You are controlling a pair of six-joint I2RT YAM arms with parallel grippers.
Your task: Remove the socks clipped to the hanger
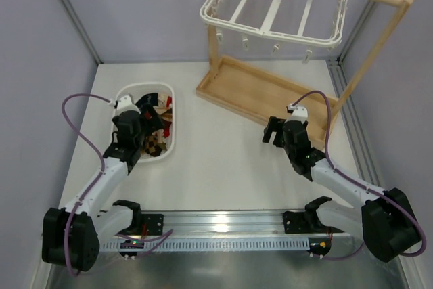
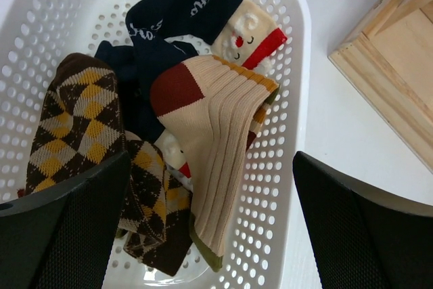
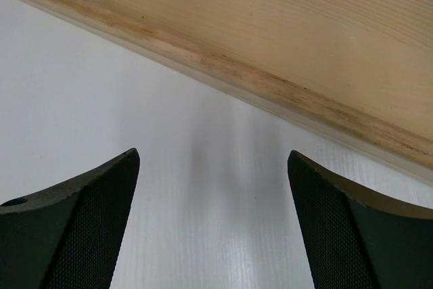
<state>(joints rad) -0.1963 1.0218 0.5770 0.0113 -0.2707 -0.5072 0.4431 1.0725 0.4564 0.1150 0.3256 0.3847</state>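
Socks [image 2: 203, 133] lay heaped in the white perforated basket [image 2: 287, 65] at the left of the table [image 1: 216, 167]: a brown argyle sock [image 2: 74, 126], a cream ribbed sock [image 2: 216, 147] with a red heel, a navy sock [image 2: 183, 11] and one with a Santa face [image 2: 247, 32]. The white hanger [image 1: 270, 11] hung from the wooden rail stand [image 1: 257, 89] at the far right, well apart from the basket, and in the top view its clips [image 1: 275, 48] dangled with nothing visible in them, so the task looked not yet begun. The left gripper [image 2: 211, 167] hovered over the pile with its fingers spread wide and nothing between them. The right gripper [image 3: 213, 157] was spread too and empty, low over bare table just beside the edge of the stand's base. The main risk seemed to lie on the left: a careless drop or sideways sweep could catch the cream sock on a finger and drag it over the rim. On the right, a forward move at that height would likely strike the base, jolt the stand and set the hanger swinging. A sock hidden behind the frame's bars could not be ruled out.
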